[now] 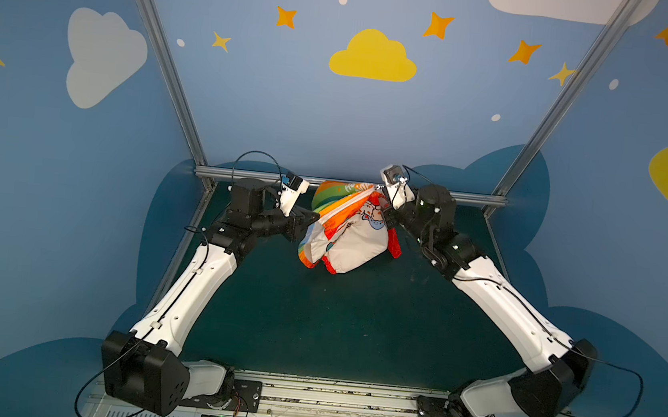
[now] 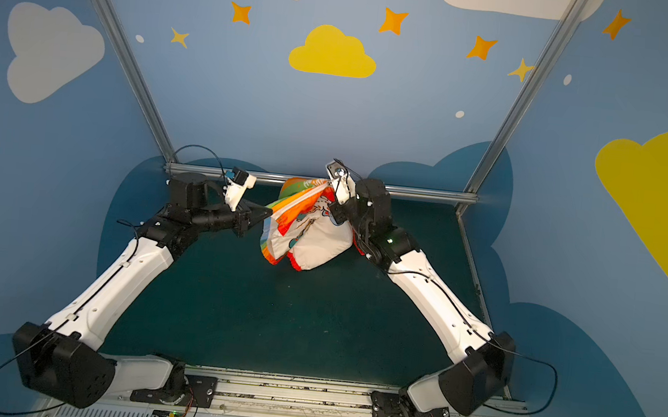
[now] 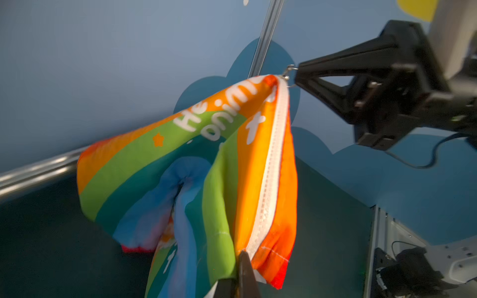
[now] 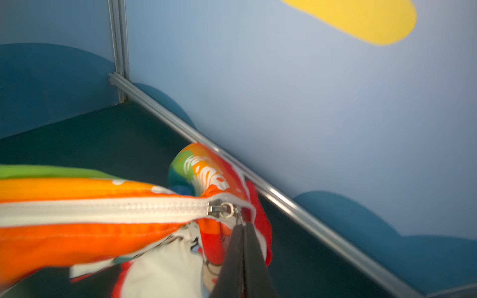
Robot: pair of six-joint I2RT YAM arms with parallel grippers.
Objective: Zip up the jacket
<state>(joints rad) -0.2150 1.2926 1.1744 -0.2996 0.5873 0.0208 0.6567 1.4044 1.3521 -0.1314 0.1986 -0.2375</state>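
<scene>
Pulling: right gripper, clamped on the ring pull, should draw straight along the zipper.
Anchor: left gripper, pinched shut on the hem, should hold it taut.
Location: jacket hangs between the grippers, near the rear rail.

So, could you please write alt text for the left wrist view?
A rainbow-striped jacket is stretched between two black hands: the left hand pinches one end of its closed white zipper, the right hand grips the ring pull at the other.

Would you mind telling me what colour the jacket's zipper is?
The zipper is white, set in orange on the jacket; the left wrist view shows it best.
</scene>
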